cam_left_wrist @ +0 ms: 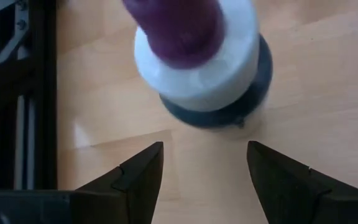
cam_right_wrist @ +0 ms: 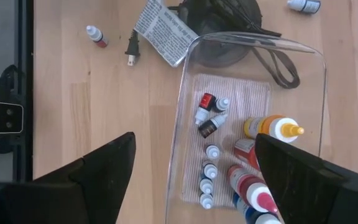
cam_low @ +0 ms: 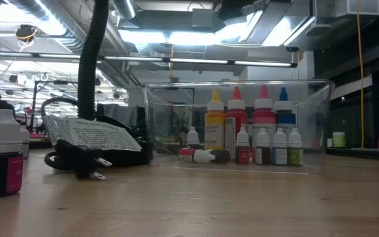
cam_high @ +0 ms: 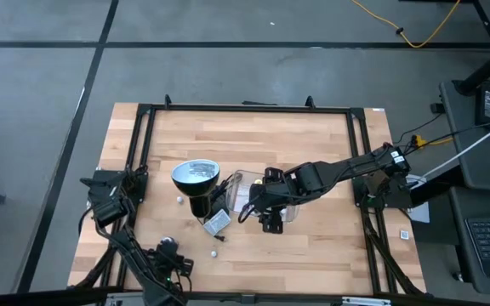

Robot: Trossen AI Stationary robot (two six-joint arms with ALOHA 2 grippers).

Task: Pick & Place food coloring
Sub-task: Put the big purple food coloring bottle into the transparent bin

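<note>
The clear tray [cam_right_wrist: 188,81] lies mid-table and holds several food coloring bottles [cam_right_wrist: 253,162]: tall ones with yellow, red and blue caps [cam_low: 249,115] standing upright, and small white-capped ones [cam_low: 268,146] in front. My right gripper [cam_right_wrist: 194,165] hovers open above the tray's near end [cam_high: 270,217]. A loose bottle with white, purple and dark parts [cam_left_wrist: 197,56] stands on the wood just ahead of my open left gripper [cam_left_wrist: 204,171], near the table's near-left corner [cam_high: 168,244]. Other loose bottles lie on the table [cam_right_wrist: 96,35] [cam_high: 213,252].
A black lamp with a round silvery head [cam_high: 196,177] stands left of the tray. Its cord, plug [cam_right_wrist: 130,55] and printed label [cam_low: 94,135] lie beside the tray. A black frame [cam_high: 143,110] runs round the table. Bare wood lies toward the far edge.
</note>
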